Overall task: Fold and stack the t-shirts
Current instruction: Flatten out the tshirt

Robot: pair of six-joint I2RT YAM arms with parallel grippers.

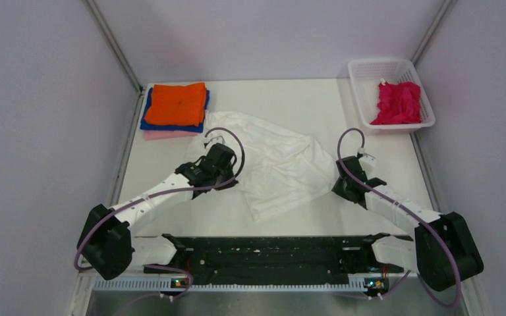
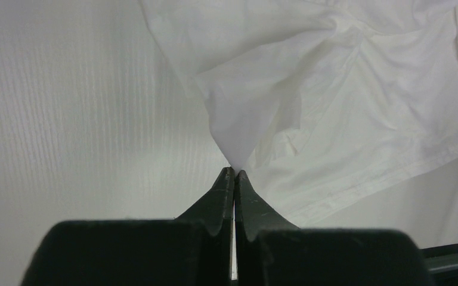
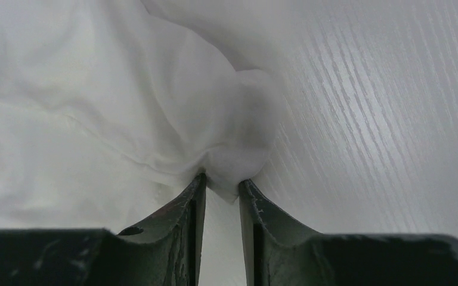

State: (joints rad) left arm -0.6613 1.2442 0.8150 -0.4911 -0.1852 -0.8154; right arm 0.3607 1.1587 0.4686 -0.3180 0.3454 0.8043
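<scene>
Wood-grain white table bears a crumpled, seemingly plain white t-shirt.

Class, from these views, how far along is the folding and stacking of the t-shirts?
Done: orange t-shirt lies folded on the blue t-shirt and pink t-shirt, stacked at far left. In hand: the white t-shirt lies crumpled mid-table; the left gripper pinches one corner, the right gripper has a fold between its fingers. Left: folding and stacking it, then the magenta t-shirt in the basket.
</scene>
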